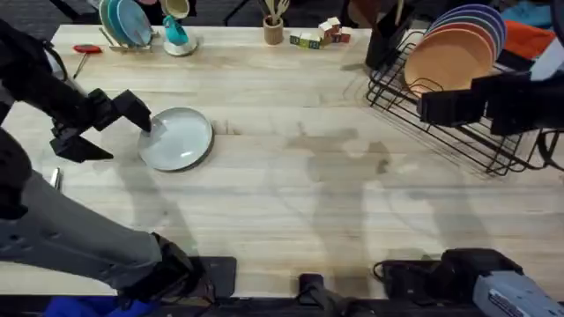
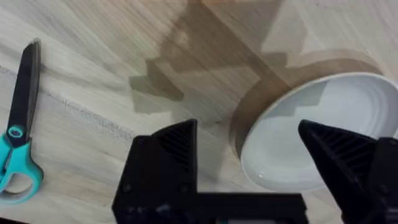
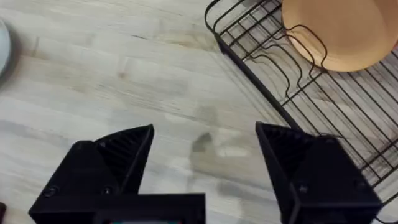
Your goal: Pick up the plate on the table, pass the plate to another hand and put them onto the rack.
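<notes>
Wood table (image 1: 291, 176) holding everything. Big black rack (image 1: 458, 106) sitting at far right, orange plates standing in it. White plate (image 1: 179, 138) lying flat on left side. Left gripper (image 2: 249, 158) reaching over plate edge, fingers wide apart, one over plate, one over wood. Right gripper (image 3: 205, 165) waiting near rack, open, holding nothing. Plate looking shiny: maybe slipping away when fingers squeeze thin edge.

plate (image 1: 178, 138) on table (image 1: 291, 194) at left; rack (image 1: 458, 106) far right, well apart.
</notes>
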